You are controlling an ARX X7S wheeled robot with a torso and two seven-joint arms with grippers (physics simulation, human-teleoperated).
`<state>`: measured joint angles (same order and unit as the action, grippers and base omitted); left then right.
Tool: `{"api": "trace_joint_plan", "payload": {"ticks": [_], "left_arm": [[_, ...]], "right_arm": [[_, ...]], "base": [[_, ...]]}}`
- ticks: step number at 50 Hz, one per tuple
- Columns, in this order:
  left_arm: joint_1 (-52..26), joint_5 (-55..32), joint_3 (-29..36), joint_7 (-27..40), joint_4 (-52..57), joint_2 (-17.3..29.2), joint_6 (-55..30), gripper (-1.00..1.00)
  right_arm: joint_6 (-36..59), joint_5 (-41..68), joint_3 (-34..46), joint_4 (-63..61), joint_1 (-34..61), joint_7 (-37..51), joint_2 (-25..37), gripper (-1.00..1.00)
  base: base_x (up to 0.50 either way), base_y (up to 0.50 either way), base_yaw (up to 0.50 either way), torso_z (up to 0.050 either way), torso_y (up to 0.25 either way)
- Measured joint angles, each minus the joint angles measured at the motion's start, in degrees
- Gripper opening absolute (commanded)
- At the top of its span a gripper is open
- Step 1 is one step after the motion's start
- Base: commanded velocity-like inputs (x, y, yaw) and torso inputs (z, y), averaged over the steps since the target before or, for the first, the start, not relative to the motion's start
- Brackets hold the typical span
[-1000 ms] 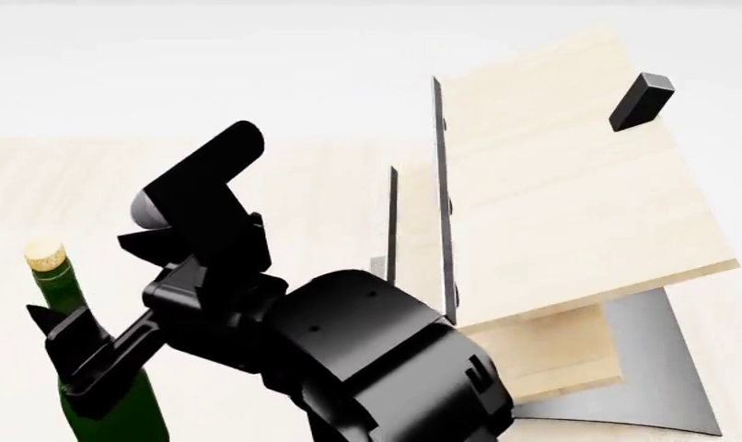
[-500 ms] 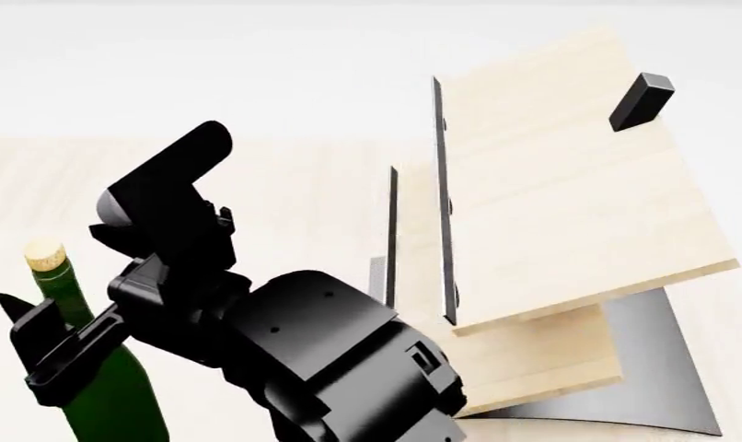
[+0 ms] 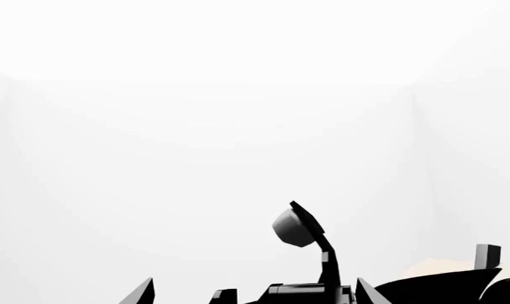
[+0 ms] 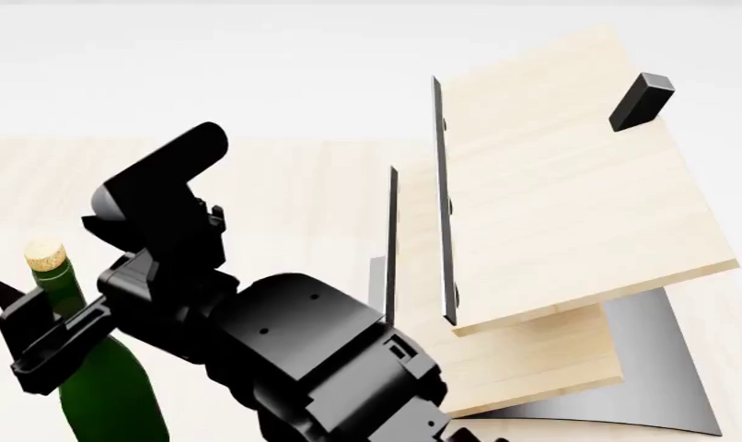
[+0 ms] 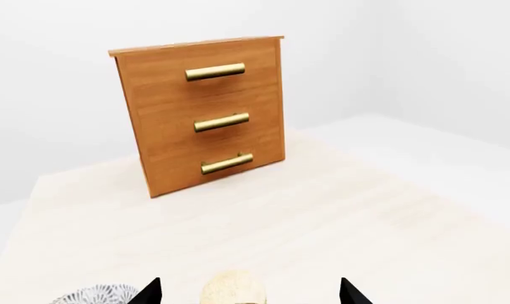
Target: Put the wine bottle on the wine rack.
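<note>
Our right gripper (image 4: 33, 318), fingers spread, has slid toward nine o'clock, straddling the dark green glass wine bottle (image 4: 95, 378); grasp pending.

Head view: wine bottle (image 4: 98, 387) upright on the table (image 4: 297, 184), far left. Wine rack (image 4: 555, 239) on the table to its right, 2 boards stacked, block (image 4: 642, 101) on the upper board's far right. Right gripper (image 4: 33, 318) at the bottleneck. Right wrist view: cabinet (image 5: 200, 114) on the table beyond the cork (image 5: 234, 288).
</note>
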<state>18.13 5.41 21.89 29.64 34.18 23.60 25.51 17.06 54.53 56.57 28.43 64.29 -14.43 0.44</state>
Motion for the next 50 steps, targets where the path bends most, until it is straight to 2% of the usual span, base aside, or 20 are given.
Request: {"api": "trace_joint_plan", "payload": {"ticks": [6,7,31,50], "left_arm": [[0.0,0.0,0.1,0.1,-0.1,0.1,0.1,1.0],[0.0,0.0,0.1,0.1,-0.1,0.1,0.1,1.0],[-0.1,0.3,0.5,0.5,-0.1,0.3,0.0,1.0],[-0.3,0.7,0.8,0.8,-0.4,0.4,0.0,1.0]], "right_arm": [[-1.3,1.5,2.1,0.9,0.4,0.4,0.0,1.0],[-1.4,1.7,2.4,1.0,0.4,0.5,0.1,-1.0],[-3.1,6.1,5.3,0.4,2.4,3.0,2.2,-1.0],[0.4,15.2,-1.1,-7.5,7.8,7.6,9.6,-1.0]], "base": [[0.0,0.0,0.0,0.0,0.0],[0.0,0.0,0.0,0.0,0.0],[0.0,0.0,0.0,0.0,0.0],[0.0,0.0,0.0,0.0,0.0]]}}
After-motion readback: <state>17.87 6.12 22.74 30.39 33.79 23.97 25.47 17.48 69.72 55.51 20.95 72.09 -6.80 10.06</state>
